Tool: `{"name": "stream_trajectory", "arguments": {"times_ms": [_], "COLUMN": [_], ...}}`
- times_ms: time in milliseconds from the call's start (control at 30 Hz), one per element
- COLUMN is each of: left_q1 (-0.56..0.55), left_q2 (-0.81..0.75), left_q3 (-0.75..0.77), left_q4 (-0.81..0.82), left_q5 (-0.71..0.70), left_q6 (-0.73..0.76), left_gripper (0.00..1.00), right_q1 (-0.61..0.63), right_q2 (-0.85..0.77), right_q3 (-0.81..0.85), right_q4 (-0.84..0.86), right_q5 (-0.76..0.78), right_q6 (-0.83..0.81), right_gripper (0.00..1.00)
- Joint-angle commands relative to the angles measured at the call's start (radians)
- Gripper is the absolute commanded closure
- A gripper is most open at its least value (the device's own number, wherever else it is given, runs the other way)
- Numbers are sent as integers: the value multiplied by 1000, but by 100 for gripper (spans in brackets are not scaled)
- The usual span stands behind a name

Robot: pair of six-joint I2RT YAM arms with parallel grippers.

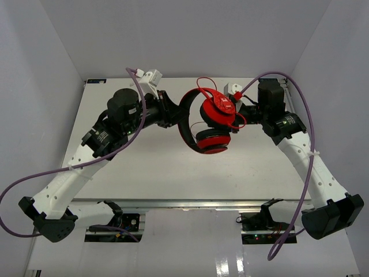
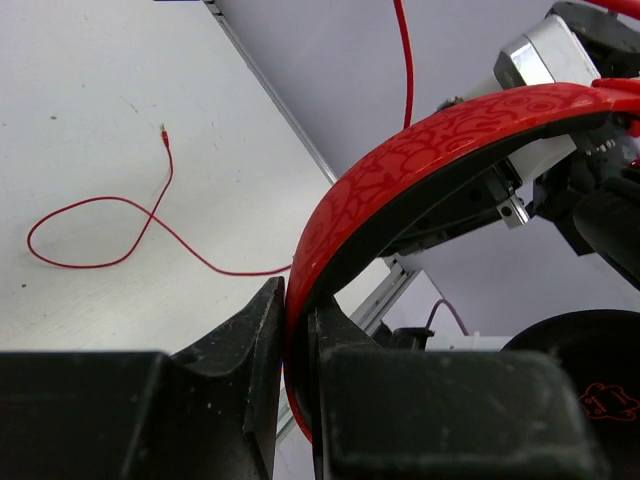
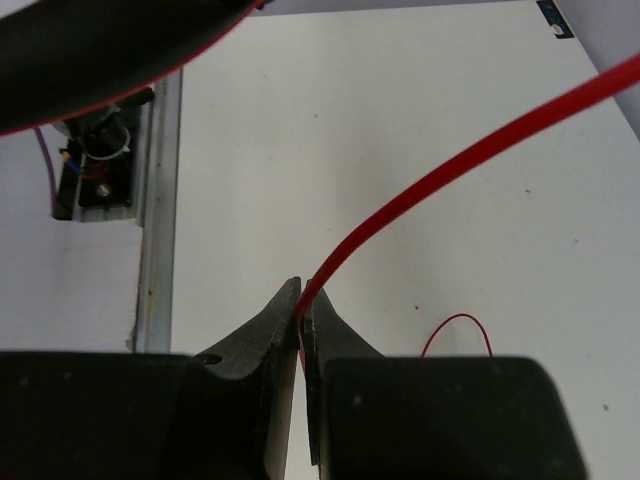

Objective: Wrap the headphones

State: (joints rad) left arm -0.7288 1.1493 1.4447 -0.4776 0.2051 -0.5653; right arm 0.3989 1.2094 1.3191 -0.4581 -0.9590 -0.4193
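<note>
- My left claw [image 2: 298, 312] is pinched on the headband [image 2: 400, 170] of the headphones [image 1: 210, 124]. One jaw presses each side of the red arc, and the set hangs above the table [image 1: 144, 167].
- My right claw [image 3: 302, 308] is pressed together on the cord [image 3: 450, 180], which leaves the jaws and runs up and away in a curve.
- Between my two arms hang the earcups [image 1: 212, 140], one above the other. Cord arcs show around the upper one, but I cannot tell whether they are wound on.
- Farther out, slack cord hangs above the table in a loose loop, its plug [image 2: 163, 130] free.
- I judge the winding is under way. Next, my right claw should carry the cord around the headphones under light tension while my left holds steady, then regrip to draw in the slack.
</note>
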Motion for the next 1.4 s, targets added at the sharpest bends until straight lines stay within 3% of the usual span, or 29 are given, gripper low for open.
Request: {"name": "stream_trajectory", "arguments": {"times_ms": [0,200,433,1000,1367], "left_q1": [-2,-3,-3,-4,-4], "left_q2": [11,35,38,96,97], "left_q3": [83,132,149,152,142], "left_q4": [105,89,61,86,116], "left_q5": [-65,-115,-177,-387,-437], "left_q6": [-125,-141,-174,-252,-241], "left_gripper": [100,100,100,100,100], "right_q1": [-24,-45,-63,-48,1], "right_q2": [-21,-37,-25,97,150], "right_q3": [-44,-136,-278,-380,-410], "right_q4": [204,432,843,1419,1478], "right_q5": [-178,-231,-246,-254,-241], "right_q6": [210,401,721,1143,1155], "right_gripper": [90,88,86,81,68]}}
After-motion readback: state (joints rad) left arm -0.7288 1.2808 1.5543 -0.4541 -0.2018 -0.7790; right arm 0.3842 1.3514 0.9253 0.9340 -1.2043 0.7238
